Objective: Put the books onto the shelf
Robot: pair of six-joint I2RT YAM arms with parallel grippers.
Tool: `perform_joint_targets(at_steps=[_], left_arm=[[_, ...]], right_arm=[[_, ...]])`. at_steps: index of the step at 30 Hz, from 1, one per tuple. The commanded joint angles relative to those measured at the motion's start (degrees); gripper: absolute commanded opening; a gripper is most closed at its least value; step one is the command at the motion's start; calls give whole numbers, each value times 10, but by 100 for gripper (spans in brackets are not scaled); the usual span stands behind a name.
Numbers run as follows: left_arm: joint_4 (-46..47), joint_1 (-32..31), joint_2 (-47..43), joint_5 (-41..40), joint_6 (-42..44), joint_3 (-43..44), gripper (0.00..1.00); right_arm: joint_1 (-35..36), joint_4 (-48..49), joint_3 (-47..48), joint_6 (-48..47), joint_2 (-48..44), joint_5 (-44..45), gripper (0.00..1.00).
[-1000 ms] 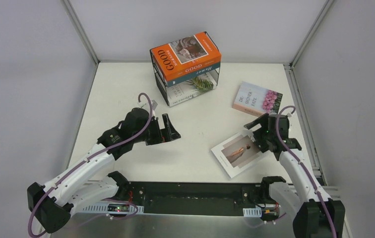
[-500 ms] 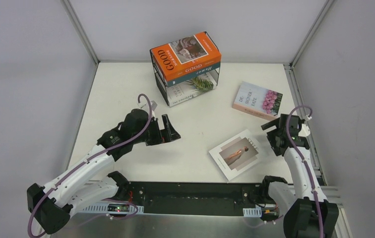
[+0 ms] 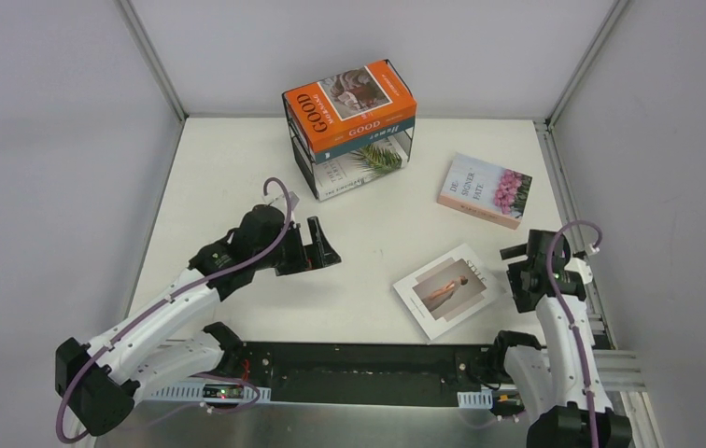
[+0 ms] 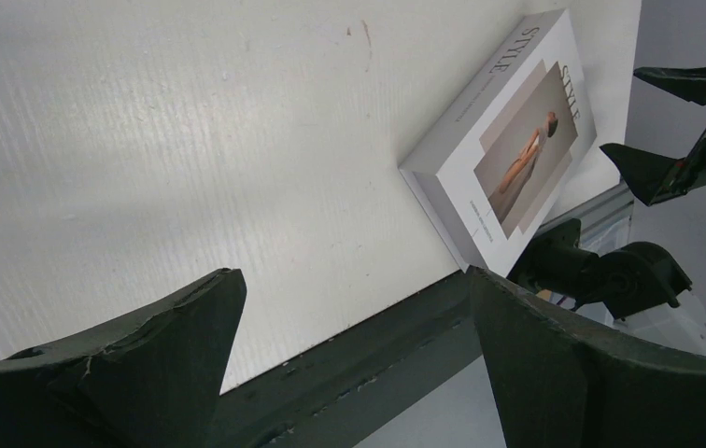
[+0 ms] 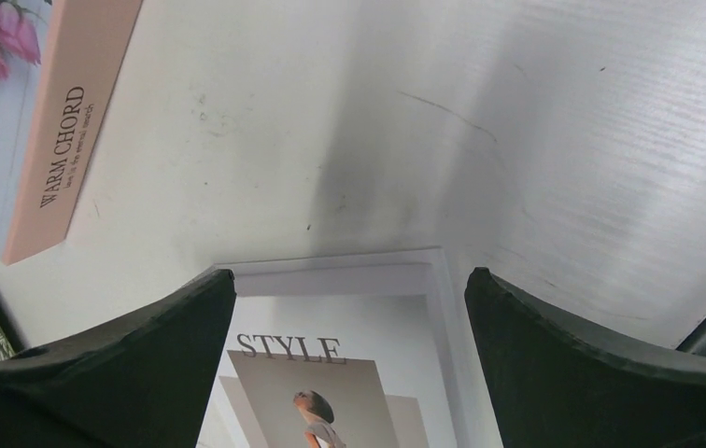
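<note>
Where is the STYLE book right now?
In the top view, the STYLE book lies flat on the table, near-right, just left of the right gripper, with the pink-flower book beyond it.

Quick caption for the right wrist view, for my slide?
Open right gripper framing the STYLE book; pink-flower book at upper left.

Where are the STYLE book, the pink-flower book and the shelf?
STYLE book (image 3: 449,290): top view, front cover.
pink-flower book (image 3: 486,189): top view, front cover.
shelf (image 3: 304,170): top view, left wire frame.
</note>
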Motion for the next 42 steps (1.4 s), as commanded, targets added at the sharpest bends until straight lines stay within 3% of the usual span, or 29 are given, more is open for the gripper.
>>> perform_joint_targets(at_steps=[1, 6, 9, 14, 17, 21, 27, 33, 37, 42], left_arm=[[9, -4, 19, -1, 14, 24, 96], [9, -4, 28, 0, 16, 37, 96], [9, -4, 20, -2, 17, 35, 96], [9, -4, 7, -6, 14, 20, 97], [9, -4, 7, -7, 13, 11, 97], [13, -4, 28, 2, 15, 3, 97], [85, -8, 122, 64, 16, 0, 95], [186, -30, 236, 75, 40, 7, 96], [289, -70, 310, 97, 27, 16, 96], [347, -175, 466, 143, 19, 145, 94]], right_arm=[[23, 34, -20, 39, 16, -69, 99], [154, 129, 8, 80, 98, -68, 99], [213, 204, 61, 38, 176, -80, 98], [240, 340, 149, -62, 328, -232, 99], [244, 366, 176, -82, 365, -285, 98], [244, 301, 164, -104, 325, -195, 99], [226, 216, 82, -114, 172, -73, 99], [156, 168, 26, -119, 11, -90, 99], [132, 130, 39, -135, -44, -89, 99], [114, 107, 63, -144, -58, -94, 99]])
